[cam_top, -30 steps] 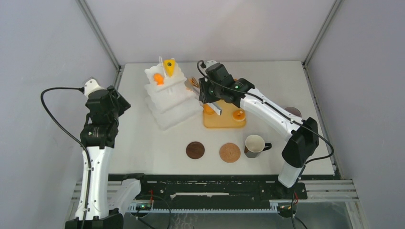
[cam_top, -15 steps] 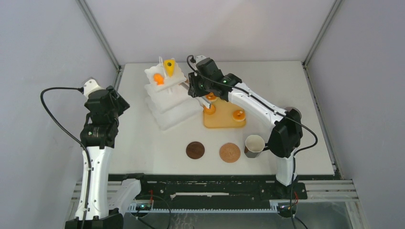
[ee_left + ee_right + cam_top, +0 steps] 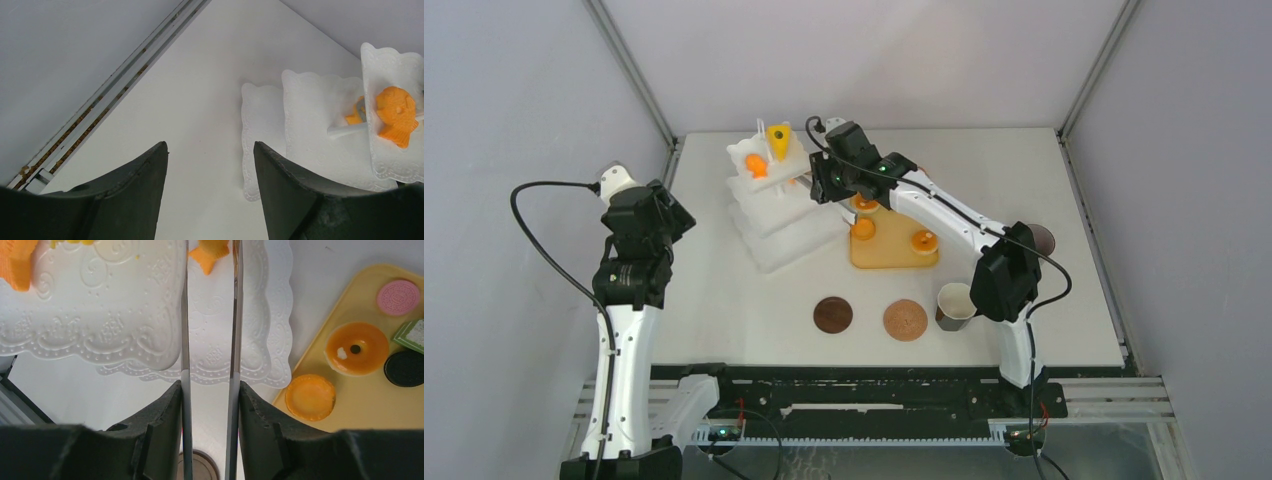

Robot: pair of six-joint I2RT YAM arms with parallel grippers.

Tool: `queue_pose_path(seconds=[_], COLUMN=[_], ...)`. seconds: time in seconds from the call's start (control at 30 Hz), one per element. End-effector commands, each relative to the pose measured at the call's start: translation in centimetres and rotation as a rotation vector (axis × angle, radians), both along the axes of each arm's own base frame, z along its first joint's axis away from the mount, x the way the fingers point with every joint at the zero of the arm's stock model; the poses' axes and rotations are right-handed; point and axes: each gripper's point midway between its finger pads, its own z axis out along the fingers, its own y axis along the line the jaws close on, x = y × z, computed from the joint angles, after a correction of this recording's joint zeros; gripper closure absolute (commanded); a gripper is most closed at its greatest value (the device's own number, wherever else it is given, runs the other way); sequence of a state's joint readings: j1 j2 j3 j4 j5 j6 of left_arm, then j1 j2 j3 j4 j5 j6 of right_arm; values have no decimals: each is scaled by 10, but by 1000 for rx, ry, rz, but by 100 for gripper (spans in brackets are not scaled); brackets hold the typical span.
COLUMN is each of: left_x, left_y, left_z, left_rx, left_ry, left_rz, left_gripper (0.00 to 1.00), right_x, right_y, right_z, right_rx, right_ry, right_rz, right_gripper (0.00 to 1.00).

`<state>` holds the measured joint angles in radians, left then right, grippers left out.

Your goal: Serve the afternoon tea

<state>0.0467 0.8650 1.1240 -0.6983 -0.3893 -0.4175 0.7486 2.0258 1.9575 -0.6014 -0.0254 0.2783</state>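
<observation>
My right gripper (image 3: 210, 385) is shut on a pair of metal tongs (image 3: 233, 315). The tongs reach over the white tiered stand (image 3: 776, 205), and a small orange pastry (image 3: 210, 252) sits between their tips above the middle tier. The top tier holds a yellow cake wedge (image 3: 778, 140) and an orange pastry (image 3: 756, 165). The tan tray (image 3: 370, 405) carries three orange tarts (image 3: 310, 397), a pink round (image 3: 398, 290) and a black round (image 3: 405, 368). A mug (image 3: 956, 303) stands at the front right. My left gripper (image 3: 210, 147) is open and empty, left of the stand.
Two round brown coasters (image 3: 832, 314) (image 3: 905, 320) lie in front of the tray. A third coaster (image 3: 1038, 238) shows partly behind my right arm. The table's left rail (image 3: 100, 105) runs beside my left gripper.
My right gripper has swung left with the tongs, from over the tan tray to over the tiered stand. The left arm has not moved.
</observation>
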Motion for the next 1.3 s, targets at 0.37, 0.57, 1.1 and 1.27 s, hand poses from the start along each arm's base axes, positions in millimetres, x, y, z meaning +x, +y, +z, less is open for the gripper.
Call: queue_pose_path(seconds=[0.37, 0.57, 1.1, 1.27], left_x=[-1, 0, 4, 4], left_y=[2, -1, -7, -6], left_z=[13, 11, 8, 9], left_rx=[17, 2, -21, -18], left_ry=[-40, -43, -50, -49], left_rz=[0, -18, -38, -40], left_gripper=[31, 31, 31, 31], right_x=[-15, -33, -76, -79], right_y=[-12, -37, -144, -146], right_z=[66, 70, -26, -59], right_rx=[99, 96, 159, 163], right_ry=[-155, -156, 172, 284], right_rz=[-21, -52, -306, -321], right_gripper=[56, 64, 60, 56])
